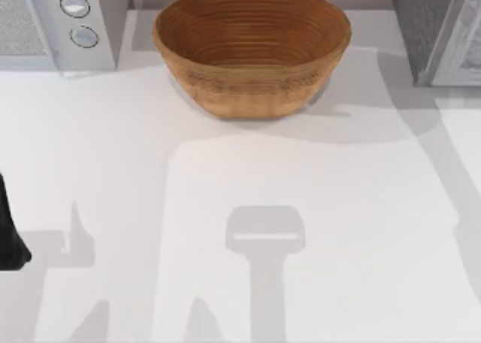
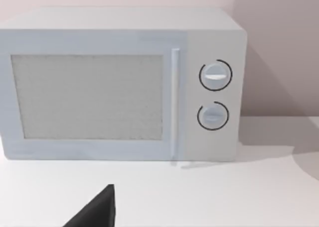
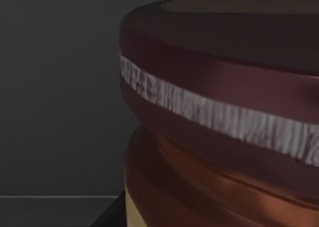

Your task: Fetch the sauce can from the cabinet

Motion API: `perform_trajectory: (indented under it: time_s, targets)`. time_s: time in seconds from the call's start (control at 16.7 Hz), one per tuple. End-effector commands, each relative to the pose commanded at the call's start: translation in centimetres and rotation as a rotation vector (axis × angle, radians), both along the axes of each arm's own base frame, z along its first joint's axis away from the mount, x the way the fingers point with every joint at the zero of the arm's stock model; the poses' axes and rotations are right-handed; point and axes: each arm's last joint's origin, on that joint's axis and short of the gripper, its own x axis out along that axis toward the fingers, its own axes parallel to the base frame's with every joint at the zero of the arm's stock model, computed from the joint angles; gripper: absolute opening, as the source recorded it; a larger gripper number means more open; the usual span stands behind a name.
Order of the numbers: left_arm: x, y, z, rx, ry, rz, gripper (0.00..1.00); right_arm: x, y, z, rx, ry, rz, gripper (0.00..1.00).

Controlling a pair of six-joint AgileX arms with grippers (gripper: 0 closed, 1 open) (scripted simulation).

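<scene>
The sauce can (image 3: 224,117) looms very close in the right wrist view. It has dark maroon and reddish-brown sides, a pale rough band and a tan patch on its top, and it stands in a dark grey interior. A dark edge of my right gripper (image 3: 108,216) shows just beside the can's base. The cabinet (image 1: 428,27), a dark-grey speckled box with a pale framed panel, stands at the table's back right. My left gripper (image 2: 94,212) hangs low over the table facing the white appliance, and that arm (image 1: 9,234) sits at the left edge.
A white appliance with two round knobs (image 1: 79,19) (image 2: 214,92) stands at the back left. A large woven brown basket (image 1: 252,50) sits at the back middle. The white table (image 1: 240,283) carries arm shadows in front.
</scene>
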Motion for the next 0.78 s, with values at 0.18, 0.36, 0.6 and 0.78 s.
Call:
perform_trajectory:
  time_s: [0.18, 0.36, 0.6, 0.78]
  targets:
    - [0.0, 0.0, 0.0, 0.0, 0.0, 0.0, 1.0, 0.0, 0.0, 0.0, 0.0, 0.0, 0.0, 0.0]
    - [0.0, 0.0, 0.0, 0.0, 0.0, 0.0, 1.0, 0.0, 0.0, 0.0, 0.0, 0.0, 0.0, 0.0]
    - [0.0, 0.0, 0.0, 0.0, 0.0, 0.0, 1.0, 0.0, 0.0, 0.0, 0.0, 0.0, 0.0, 0.0]
    - [0.0, 0.0, 0.0, 0.0, 0.0, 0.0, 1.0, -0.84, 0.35, 0.48, 0.003, -0.003, 0.003, 0.0]
